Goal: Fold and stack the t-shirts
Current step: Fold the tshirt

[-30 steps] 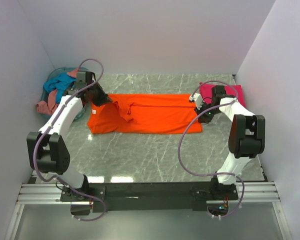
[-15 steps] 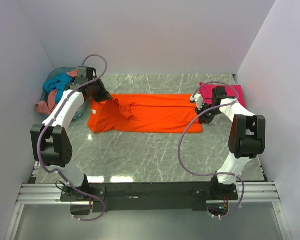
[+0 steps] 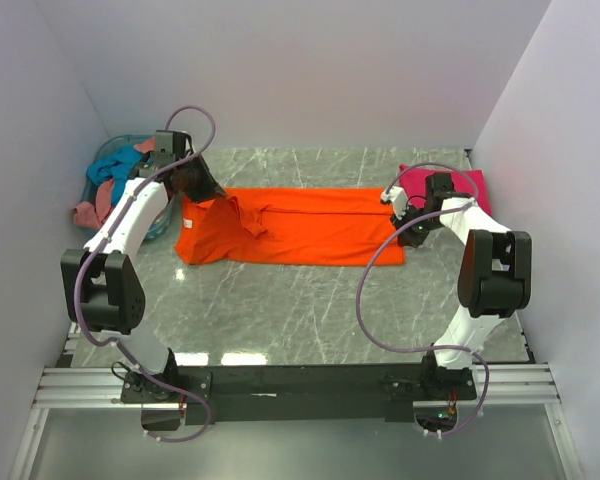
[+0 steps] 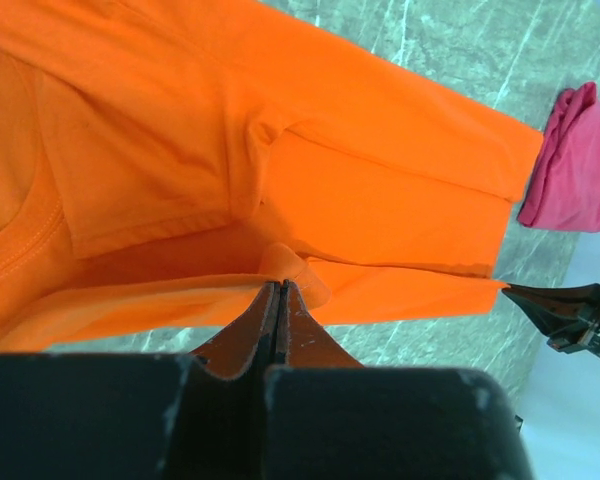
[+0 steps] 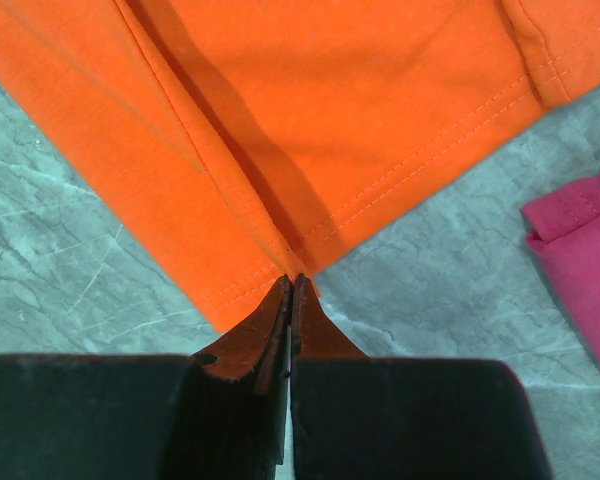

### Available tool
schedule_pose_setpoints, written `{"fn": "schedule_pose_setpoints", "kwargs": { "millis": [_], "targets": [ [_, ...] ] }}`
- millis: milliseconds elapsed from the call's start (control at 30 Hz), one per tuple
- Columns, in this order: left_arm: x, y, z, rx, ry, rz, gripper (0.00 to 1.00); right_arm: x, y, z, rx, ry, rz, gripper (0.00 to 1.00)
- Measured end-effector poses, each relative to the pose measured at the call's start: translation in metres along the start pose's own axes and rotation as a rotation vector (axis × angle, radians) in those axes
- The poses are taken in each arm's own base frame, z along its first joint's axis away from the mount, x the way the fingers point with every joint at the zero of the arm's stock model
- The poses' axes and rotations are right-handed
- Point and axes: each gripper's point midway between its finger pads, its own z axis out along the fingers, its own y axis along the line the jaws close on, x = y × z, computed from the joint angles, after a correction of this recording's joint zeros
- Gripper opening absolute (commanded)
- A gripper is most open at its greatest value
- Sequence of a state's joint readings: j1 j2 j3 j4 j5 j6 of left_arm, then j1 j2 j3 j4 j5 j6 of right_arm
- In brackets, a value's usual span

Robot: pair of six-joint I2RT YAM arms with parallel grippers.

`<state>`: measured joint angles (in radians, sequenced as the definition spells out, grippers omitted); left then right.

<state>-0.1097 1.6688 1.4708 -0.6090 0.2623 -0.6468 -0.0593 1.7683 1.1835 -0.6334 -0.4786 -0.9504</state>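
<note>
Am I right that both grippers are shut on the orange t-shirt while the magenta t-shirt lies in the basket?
No: the top view shows the magenta t-shirt lying on the table by the right gripper, not in the basket.

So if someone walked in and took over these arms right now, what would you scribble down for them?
Left gripper: shut on the collar end of the orange t-shirt.
Right gripper: shut on its hem corner at the other end.
Done: the orange t-shirt lies as a long band, sides folded in. The magenta t-shirt sits folded at the far right.
Left: probably fold the orange one end to end and stack it. Then the teal t-shirt and salmon t-shirt, spilling from the basket at far left.
</note>
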Motion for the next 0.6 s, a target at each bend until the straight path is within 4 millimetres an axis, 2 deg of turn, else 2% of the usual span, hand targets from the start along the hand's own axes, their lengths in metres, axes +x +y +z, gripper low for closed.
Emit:
{"fn": "schedule_pose_setpoints", "kwargs": {
  "millis": [600],
  "targets": [
    [0.0003, -0.0050, 0.0063, 0.025, 0.027, -0.002, 0.00, -0.0028, -0.0025, -0.0010, 0.013, -0.010, 0.008, 0.00]
  ]
}}
